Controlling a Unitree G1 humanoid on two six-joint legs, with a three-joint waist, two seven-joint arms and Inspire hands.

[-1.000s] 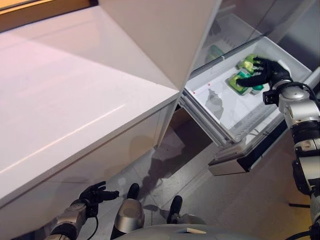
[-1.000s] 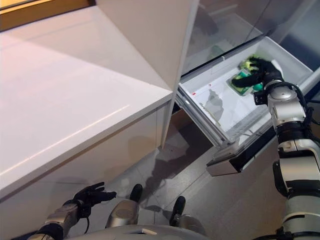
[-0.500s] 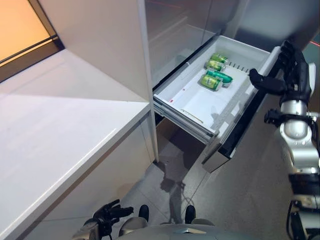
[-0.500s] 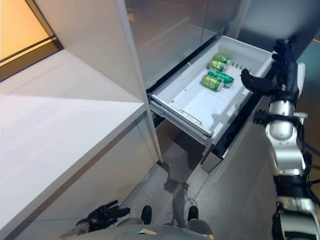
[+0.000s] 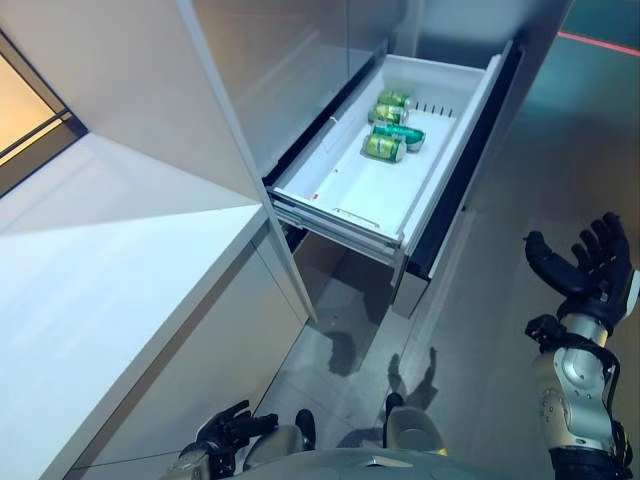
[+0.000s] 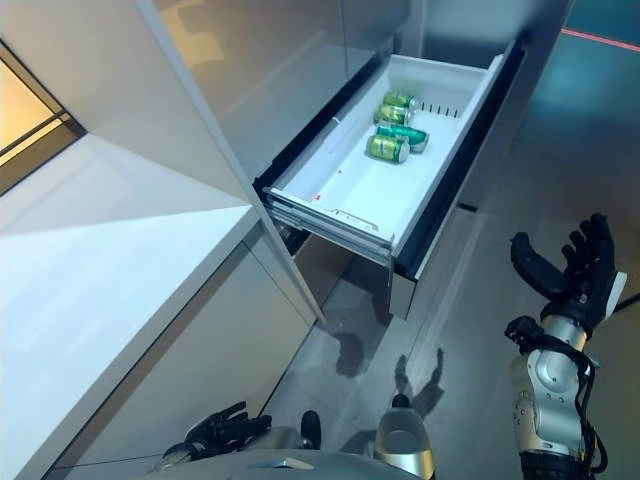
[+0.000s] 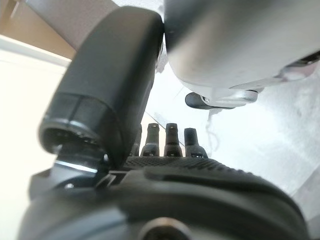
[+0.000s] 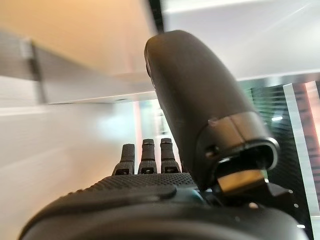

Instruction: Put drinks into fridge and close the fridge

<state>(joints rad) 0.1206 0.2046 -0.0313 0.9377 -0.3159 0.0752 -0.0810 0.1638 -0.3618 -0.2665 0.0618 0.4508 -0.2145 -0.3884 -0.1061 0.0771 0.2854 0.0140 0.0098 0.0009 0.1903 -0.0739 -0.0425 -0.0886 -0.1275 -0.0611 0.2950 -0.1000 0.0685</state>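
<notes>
Green cans (image 5: 390,128) lie on their sides at the far end of the white fridge drawer (image 5: 345,185), which stands pulled out; they also show in the right eye view (image 6: 393,128). My right hand (image 5: 582,272) is open and empty, raised with straight fingers well to the right of the drawer, over the floor; its straight fingers (image 8: 145,157) also show in its wrist view. My left hand (image 5: 228,432) hangs low at the bottom left, open and empty, beside the counter's front.
A white counter (image 5: 90,290) fills the left side, with its front panel running down to the grey tiled floor (image 5: 480,330). Tall grey fridge panels (image 5: 270,70) stand behind the drawer. The drawer's dark front (image 5: 440,215) juts out over the floor.
The camera has swung and the whole picture has shifted. My right hand has drawn back from the drawer's front edge and now hangs lower to the right. The cans lie as before.
</notes>
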